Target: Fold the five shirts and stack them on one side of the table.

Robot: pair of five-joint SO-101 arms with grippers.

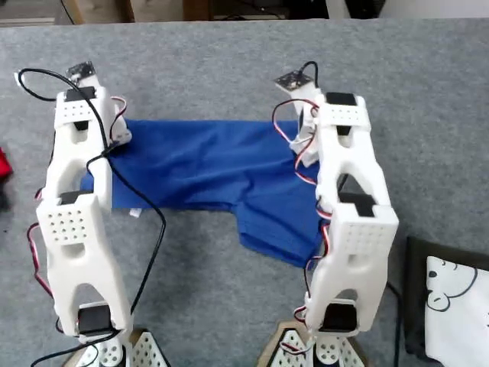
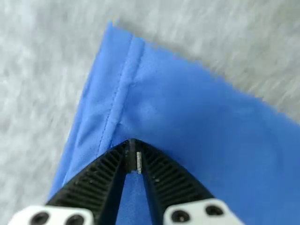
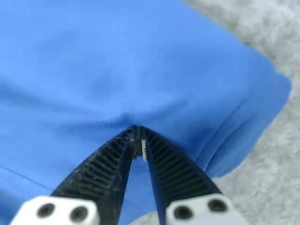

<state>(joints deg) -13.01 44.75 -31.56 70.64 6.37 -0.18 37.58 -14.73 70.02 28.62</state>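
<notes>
Shirt (image 1: pixel 206 164) lies mid-frame on the grey table (image 1: pixel 229 61), an arm at each upper corner. Left wrist: left gripper (image 2: pixel 132 157) pinched onto the hemmed corner. Right wrist: right gripper (image 3: pixel 138 140) clamped on fabric too. Looks like a grasp for shifting it; next up, slide the shirt a little toward the back and let go

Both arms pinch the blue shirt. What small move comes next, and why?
Probably drag the shirt a little toward the back along the table, then let go: left gripper and right gripper are each shut on the far edge of the spread blue shirt.
</notes>
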